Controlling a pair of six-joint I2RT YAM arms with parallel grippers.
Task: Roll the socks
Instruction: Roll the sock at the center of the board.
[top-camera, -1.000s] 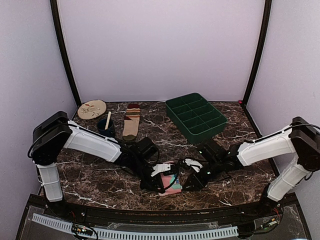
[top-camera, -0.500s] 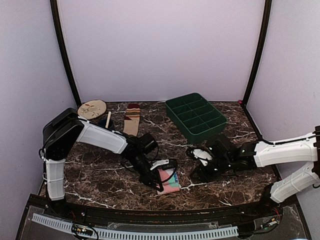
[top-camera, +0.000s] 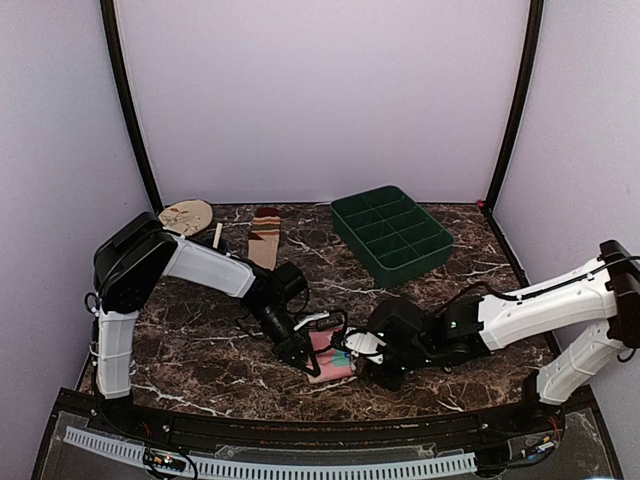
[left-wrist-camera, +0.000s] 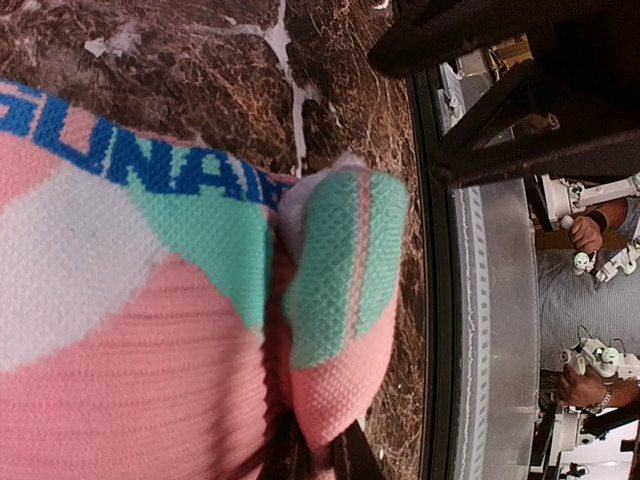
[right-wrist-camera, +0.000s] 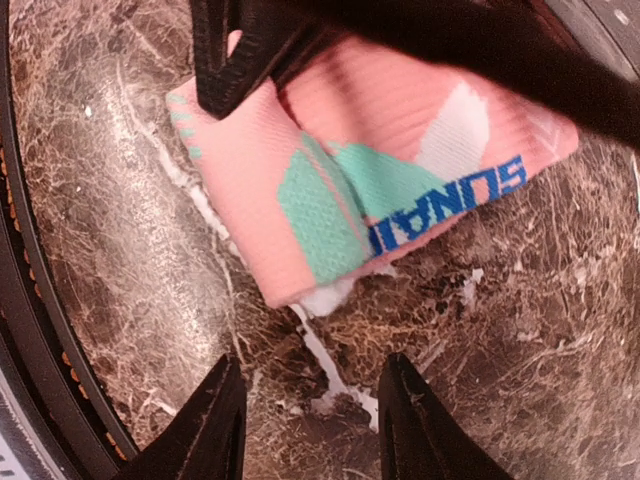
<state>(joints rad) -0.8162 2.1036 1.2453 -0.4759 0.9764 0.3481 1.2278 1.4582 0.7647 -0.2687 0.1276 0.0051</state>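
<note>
Beside the tan sock (top-camera: 264, 236), a cup (top-camera: 209, 245) holds a stick (top-camera: 217, 236).

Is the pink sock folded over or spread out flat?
Folded over: the pink sock lies doubled on itself, a rounded teal-and-pink fold bulging at one end, pinched by the left gripper.

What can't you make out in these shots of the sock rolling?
Top view: the pink sock is partly covered by the left gripper and right gripper, hiding how far it is rolled.
Left wrist view: the sock fills the lower left of the frame; the gripper's fingers are cut off by the bottom edge.
Top view: the tan sock is too small for detail.
</note>
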